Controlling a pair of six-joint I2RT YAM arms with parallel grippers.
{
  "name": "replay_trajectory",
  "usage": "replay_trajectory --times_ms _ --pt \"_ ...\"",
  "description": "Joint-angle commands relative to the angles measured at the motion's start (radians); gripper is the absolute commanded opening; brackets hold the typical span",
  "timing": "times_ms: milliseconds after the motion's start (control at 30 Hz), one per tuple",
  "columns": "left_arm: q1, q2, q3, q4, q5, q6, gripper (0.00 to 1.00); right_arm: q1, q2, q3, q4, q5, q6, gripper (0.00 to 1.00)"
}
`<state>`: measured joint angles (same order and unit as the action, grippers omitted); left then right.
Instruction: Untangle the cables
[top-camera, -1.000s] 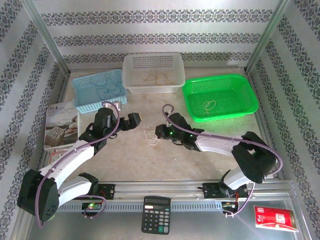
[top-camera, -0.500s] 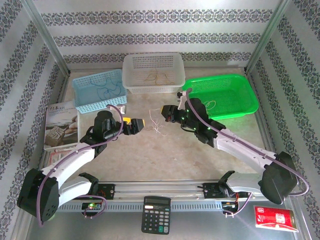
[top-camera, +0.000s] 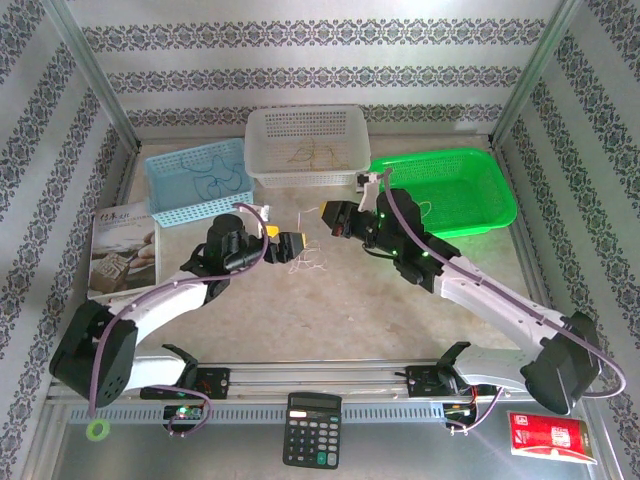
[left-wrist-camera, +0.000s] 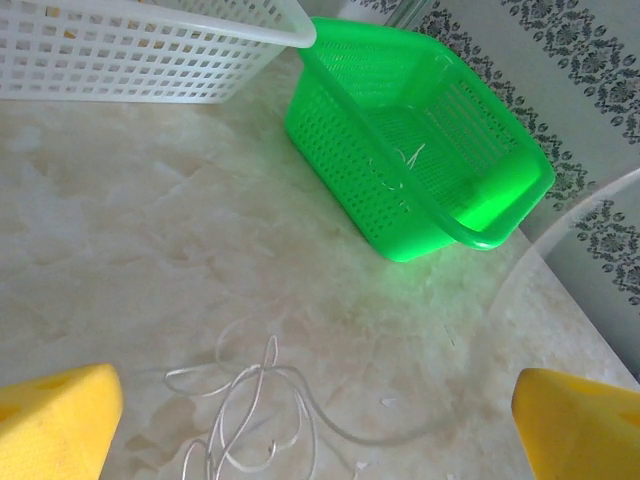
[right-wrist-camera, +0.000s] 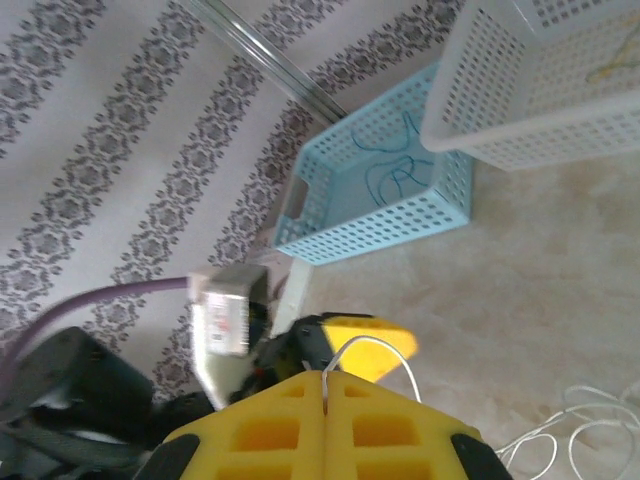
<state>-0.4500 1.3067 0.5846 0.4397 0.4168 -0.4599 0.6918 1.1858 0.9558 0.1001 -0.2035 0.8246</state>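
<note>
White walls (top-camera: 300, 60) papered with grey ornamental bands, horizontal at the back and slanting on the sides, close in the table (top-camera: 330, 310) on three sides. Bare metal posts (top-camera: 95, 75) stand at the two back corners. The tabletop is a pale beige marble pattern under soft, even light, with a metal rail (top-camera: 320, 375) along its near edge.

You're looking at whitish cables (left-wrist-camera: 255, 395) on a beige marbled tabletop (left-wrist-camera: 120, 220). There's a green basket (left-wrist-camera: 340, 150), a white basket (top-camera: 305, 172) and a light blue basket (top-camera: 200, 208), whose loops (right-wrist-camera: 395, 170) are dark blue. The walls (top-camera: 300, 70) are white with grey floral stripes. The left tool (left-wrist-camera: 315, 405) has yellow pads (left-wrist-camera: 55, 415).
</note>
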Motion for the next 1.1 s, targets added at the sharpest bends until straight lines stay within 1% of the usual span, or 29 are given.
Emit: replay_trajectory --times_ms 0,67,133,233,333,433,533,600,633,667,733,767,900,1067 --pt "-0.016 0.040 0.033 0.117 -0.002 -0.009 1.00 0.013 -0.025 0.063 0.031 -0.032 0.023 0.00" --pt "-0.021 0.068 0.030 0.138 0.004 -0.015 0.99 0.013 -0.023 0.090 0.035 -0.038 0.027 0.00" --pt "-0.023 0.095 0.024 0.158 0.010 -0.023 0.93 0.010 -0.016 0.123 0.036 -0.051 0.033 0.00" --pt "-0.024 0.135 0.007 0.194 0.005 -0.036 0.78 0.004 -0.008 0.178 0.053 -0.072 0.049 0.00" --pt "-0.025 0.170 0.000 0.215 0.006 -0.045 0.66 -0.004 0.001 0.235 0.073 -0.097 0.076 0.00" --pt "-0.023 0.201 0.001 0.221 0.016 -0.051 0.53 -0.032 0.009 0.293 0.085 -0.130 0.099 0.00" --pt "-0.024 0.219 -0.006 0.220 0.011 -0.058 0.35 -0.070 0.003 0.345 0.083 -0.147 0.109 0.00" --pt "-0.023 0.224 -0.012 0.213 0.005 -0.062 0.17 -0.100 -0.006 0.365 0.085 -0.159 0.127 0.00" --pt "-0.022 0.224 -0.014 0.201 -0.003 -0.065 0.13 -0.112 -0.010 0.374 0.084 -0.165 0.130 0.00" --pt "-0.024 0.225 -0.015 0.184 -0.011 -0.067 0.12 -0.127 -0.018 0.382 0.080 -0.169 0.128 0.00" --pt "-0.024 0.227 -0.016 0.163 -0.019 -0.071 0.12 -0.157 -0.036 0.386 0.075 -0.166 0.130 0.00" --pt "-0.023 0.226 -0.019 0.159 -0.018 -0.074 0.15 -0.177 -0.048 0.386 0.070 -0.161 0.129 0.00" --pt "-0.023 0.223 -0.029 0.146 -0.023 -0.082 0.19 -0.282 -0.093 0.383 0.055 -0.156 0.141 0.00" --pt "-0.024 0.216 -0.040 0.139 -0.027 -0.082 0.16 -0.426 -0.133 0.369 0.056 -0.173 0.196 0.00"
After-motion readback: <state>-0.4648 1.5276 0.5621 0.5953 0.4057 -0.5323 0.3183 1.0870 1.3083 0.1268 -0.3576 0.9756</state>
